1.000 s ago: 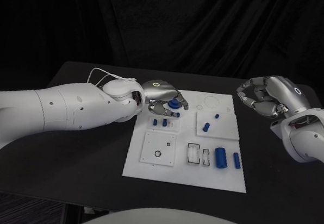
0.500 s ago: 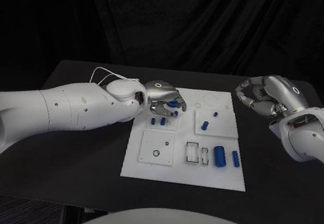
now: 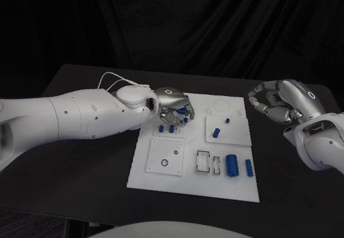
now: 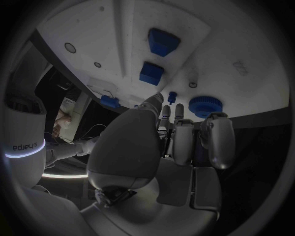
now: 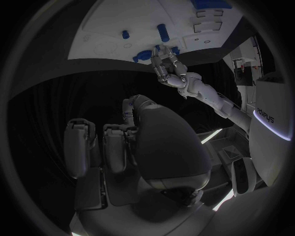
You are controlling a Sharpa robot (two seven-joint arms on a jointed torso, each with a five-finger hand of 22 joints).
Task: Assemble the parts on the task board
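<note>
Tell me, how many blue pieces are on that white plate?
8 blue pieces: two by the left hand, two nearer the robot, two mid-right, two cylinders near right. The hand may hide more.

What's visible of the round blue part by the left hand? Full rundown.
The round blue part is a low disc, plastic-looking, with a ribbed rim and a raised post on top. It sits flat on the task board near its far edge, in the upper left area. In the head view it is largely hidden under the left hand. The fingers hang close by it; contact cannot be confirmed.
</note>
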